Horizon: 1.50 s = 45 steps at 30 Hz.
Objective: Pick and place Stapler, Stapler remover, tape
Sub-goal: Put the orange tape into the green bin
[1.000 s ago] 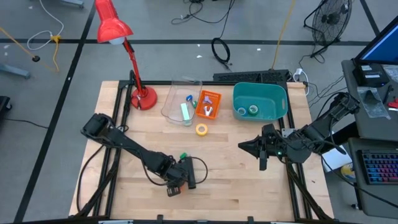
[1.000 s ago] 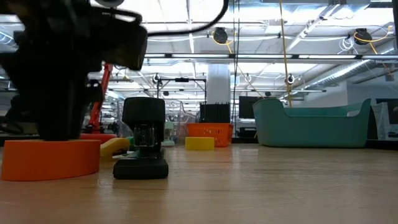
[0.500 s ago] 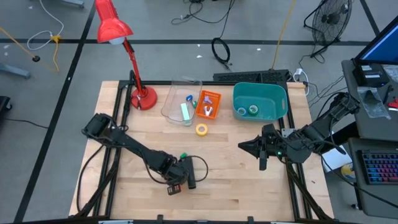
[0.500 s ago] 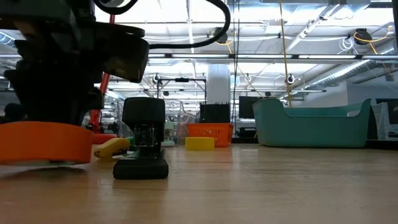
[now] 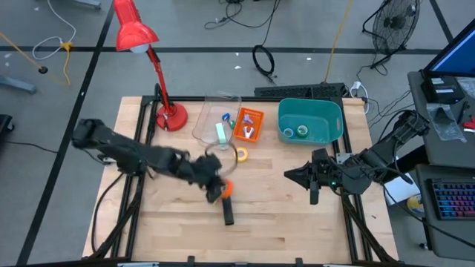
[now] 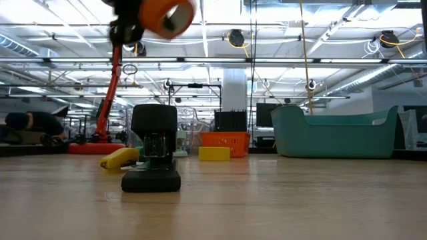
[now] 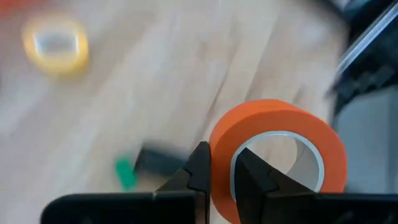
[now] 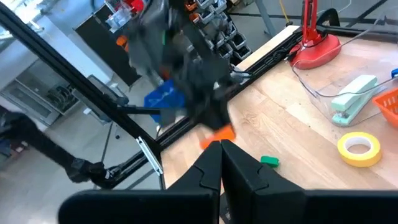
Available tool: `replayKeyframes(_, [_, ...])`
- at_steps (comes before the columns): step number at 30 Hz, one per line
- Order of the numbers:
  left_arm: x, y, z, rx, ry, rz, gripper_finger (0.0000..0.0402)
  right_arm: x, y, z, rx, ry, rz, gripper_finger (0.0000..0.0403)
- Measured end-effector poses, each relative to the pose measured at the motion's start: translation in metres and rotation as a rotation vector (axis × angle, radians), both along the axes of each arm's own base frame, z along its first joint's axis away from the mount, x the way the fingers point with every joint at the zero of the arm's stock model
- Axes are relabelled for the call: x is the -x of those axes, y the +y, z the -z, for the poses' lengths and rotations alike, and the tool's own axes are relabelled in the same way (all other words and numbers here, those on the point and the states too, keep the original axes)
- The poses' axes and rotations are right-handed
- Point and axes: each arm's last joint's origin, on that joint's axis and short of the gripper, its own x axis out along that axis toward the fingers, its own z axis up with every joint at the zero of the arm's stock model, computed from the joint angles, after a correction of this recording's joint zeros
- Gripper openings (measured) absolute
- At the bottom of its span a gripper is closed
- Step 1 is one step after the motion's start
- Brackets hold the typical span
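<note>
My left gripper is shut on the orange tape roll, which hangs high above the table in the low view. A yellow tape roll lies flat on the wood. A black stapler rests on its base close to the near side of my left gripper. A pale green stapler lies in a clear tray. The orange stapler remover pack lies beside it. Two tape rolls lie in the teal bin. My right gripper hovers shut at the right. My left gripper pinches the orange roll's wall between its two fingers, one finger inside the ring's hole and the other outside. The fingers slant down at it from the table's left. The roll is lifted clear of the table.
A red desk lamp stands at the far left of the table. A small green block lies on the wood near the black stapler. Bare wood lies along the near edge and between the two arms.
My left gripper has risen from the table with the orange roll and swung toward the far edge. The roll sat flat on the wood a second ago and now hangs well clear of it. The black stapler has stayed in place.
</note>
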Motion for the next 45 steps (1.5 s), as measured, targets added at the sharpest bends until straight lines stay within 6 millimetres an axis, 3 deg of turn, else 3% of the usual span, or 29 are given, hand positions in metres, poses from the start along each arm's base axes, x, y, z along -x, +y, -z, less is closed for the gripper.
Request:
replayKeyframes(7, [-0.008, 0.056, -0.052, 0.032, -0.386, -0.044, 0.0036, -0.019, -0.012, -0.008, -0.067, -0.060, -0.109, 0.0053])
replayKeyframes(13, [-0.019, 0.097, -0.074, 0.080, -0.646, 0.027, 0.0036, -0.049, -0.029, -0.021, -0.067, -0.254, -0.118, 0.0121])
replayKeyframes(18, [-0.017, 0.121, -0.097, 0.141, -0.862, 0.125, 0.0036, -0.063, -0.038, -0.024, -0.068, -0.343, -0.065, 0.0155])
replayKeyframes(24, [-0.015, 0.128, -0.092, 0.183, -0.811, 0.247, 0.0036, -0.081, -0.042, -0.025, -0.028, -0.454, -0.003, 0.0161])
replayKeyframes(32, [-0.013, 0.137, -0.088, 0.171, -0.774, 0.215, 0.0036, -0.108, -0.037, -0.009, -0.060, -0.486, 0.005, 0.0156])
replayKeyframes(45, [-0.013, 0.137, -0.084, 0.151, -0.738, 0.229, 0.0036, -0.114, -0.055, -0.008, -0.081, -0.494, 0.041, 0.0161])
